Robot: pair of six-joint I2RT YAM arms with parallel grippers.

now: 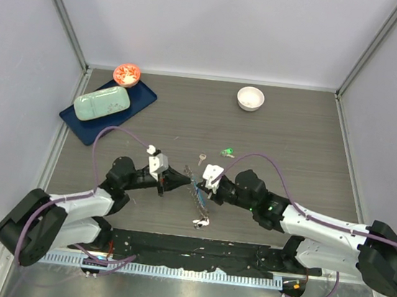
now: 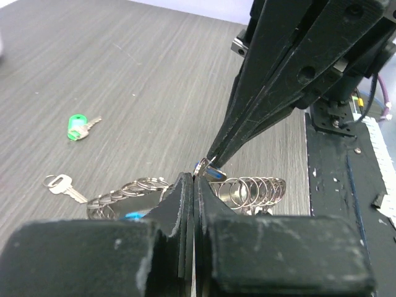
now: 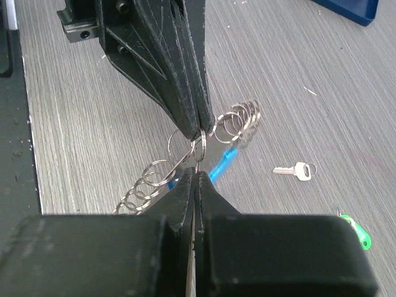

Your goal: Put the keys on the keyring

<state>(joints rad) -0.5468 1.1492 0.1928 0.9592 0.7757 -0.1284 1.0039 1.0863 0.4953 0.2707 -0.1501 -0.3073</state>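
Silvery linked rings form the keyring (image 3: 238, 117), which stretches across the grey wood-grain table (image 1: 294, 138) between the 2 arms, with its light-blue strip (image 3: 223, 164) alongside. Jaws of the left gripper (image 2: 195, 180) are closed, pinching 1 ring at mid-chain. Jaws of the right gripper (image 3: 195, 176) are closed on the chain just beside the left tips. The silver key (image 3: 297, 171) and green-headed key (image 3: 354, 226) lie loose, apart from the keyring. 1 further key (image 1: 200, 223) lies at the near end of the keyring.

A grey wood-grain table (image 1: 293, 146) is seen. On it are laid a blue tray (image 1: 143, 98), a white bowl (image 1: 250, 98), a silver key (image 1: 201, 158) and a green-headed key (image 1: 228, 152).
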